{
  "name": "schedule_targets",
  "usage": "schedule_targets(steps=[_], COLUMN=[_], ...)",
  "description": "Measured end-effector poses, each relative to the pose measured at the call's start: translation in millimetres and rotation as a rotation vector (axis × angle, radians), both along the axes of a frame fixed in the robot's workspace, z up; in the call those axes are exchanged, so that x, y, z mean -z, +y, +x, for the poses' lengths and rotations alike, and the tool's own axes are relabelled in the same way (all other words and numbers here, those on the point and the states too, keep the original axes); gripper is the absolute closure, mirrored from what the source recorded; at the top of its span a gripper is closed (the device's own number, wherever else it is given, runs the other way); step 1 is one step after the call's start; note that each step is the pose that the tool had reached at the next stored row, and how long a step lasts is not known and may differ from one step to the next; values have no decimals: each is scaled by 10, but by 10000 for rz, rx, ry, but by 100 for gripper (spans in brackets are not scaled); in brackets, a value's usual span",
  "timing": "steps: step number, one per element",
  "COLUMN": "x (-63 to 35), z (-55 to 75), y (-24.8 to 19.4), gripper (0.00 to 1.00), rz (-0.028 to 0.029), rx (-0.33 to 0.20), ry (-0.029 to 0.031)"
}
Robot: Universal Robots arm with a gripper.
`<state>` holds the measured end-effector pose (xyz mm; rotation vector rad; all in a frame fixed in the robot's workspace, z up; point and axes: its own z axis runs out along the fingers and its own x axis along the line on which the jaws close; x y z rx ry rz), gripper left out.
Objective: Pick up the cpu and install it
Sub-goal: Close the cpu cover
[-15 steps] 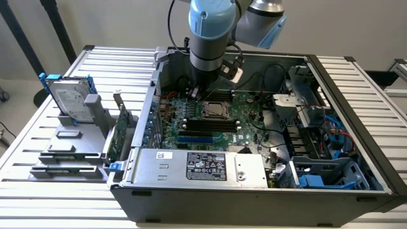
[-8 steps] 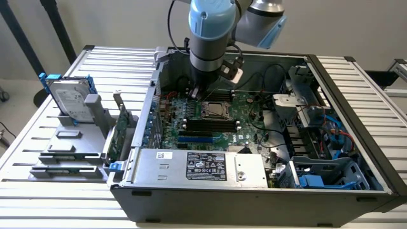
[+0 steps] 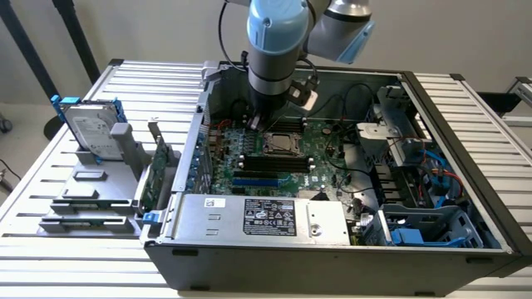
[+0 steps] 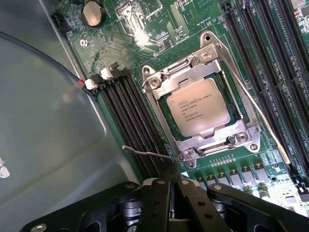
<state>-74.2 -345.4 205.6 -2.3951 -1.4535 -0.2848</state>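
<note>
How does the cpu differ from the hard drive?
The cpu is small and square; the hard drive is far larger and oblong. The cpu lies flat in its socket inside the case; the hard drive stands tilted in blue brackets on a grey stand outside it. Both have silver-grey metal faces.

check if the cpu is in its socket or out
In. The cpu lies flat inside the metal socket frame on the motherboard, silver top up, frame bordering its edges.
</note>
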Motion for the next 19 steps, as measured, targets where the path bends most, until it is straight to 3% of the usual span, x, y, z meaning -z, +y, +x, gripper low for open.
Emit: schedule_targets(steps=[19], x=[60], z=[100], y=[0], gripper=[89], rz=[-2], rx=[199], ry=[1])
